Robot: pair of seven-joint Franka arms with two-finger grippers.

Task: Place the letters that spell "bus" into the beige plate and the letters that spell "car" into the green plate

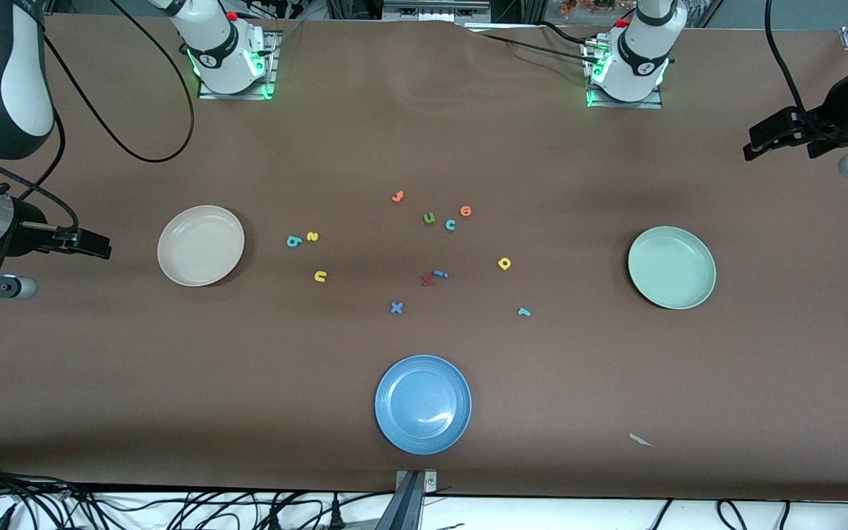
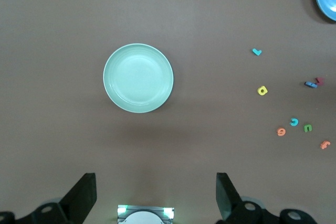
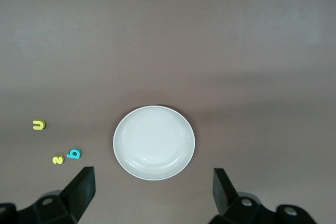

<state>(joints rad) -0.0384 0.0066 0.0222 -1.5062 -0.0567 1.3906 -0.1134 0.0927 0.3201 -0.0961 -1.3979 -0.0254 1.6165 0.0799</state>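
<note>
The beige plate (image 1: 202, 245) (image 3: 154, 142) lies empty toward the right arm's end. Beside it are the teal "b" (image 1: 293, 241) (image 3: 74, 154), yellow "s" (image 1: 312, 236) (image 3: 58, 159) and yellow "u" (image 1: 320, 276) (image 3: 39, 125). The green plate (image 1: 672, 266) (image 2: 138, 78) lies empty toward the left arm's end. The teal "c" (image 1: 450, 225) (image 2: 294, 122), yellow "a" (image 1: 504, 263) (image 2: 262, 91) and orange "r" (image 1: 523, 312) (image 2: 256, 52) lie mid-table. My right gripper (image 1: 104, 246) (image 3: 153, 170) hangs open high beside the beige plate. My left gripper (image 1: 749, 144) (image 2: 155, 177) hangs open high near the green plate.
A blue plate (image 1: 423, 403) sits nearest the front camera. Other letters lie mid-table: a green "u" (image 1: 428, 218), an orange one (image 1: 466, 211) (image 1: 397, 196), a blue "x" (image 1: 396, 308) and a red and blue pair (image 1: 428, 280). A paper scrap (image 1: 641, 440) lies near the front edge.
</note>
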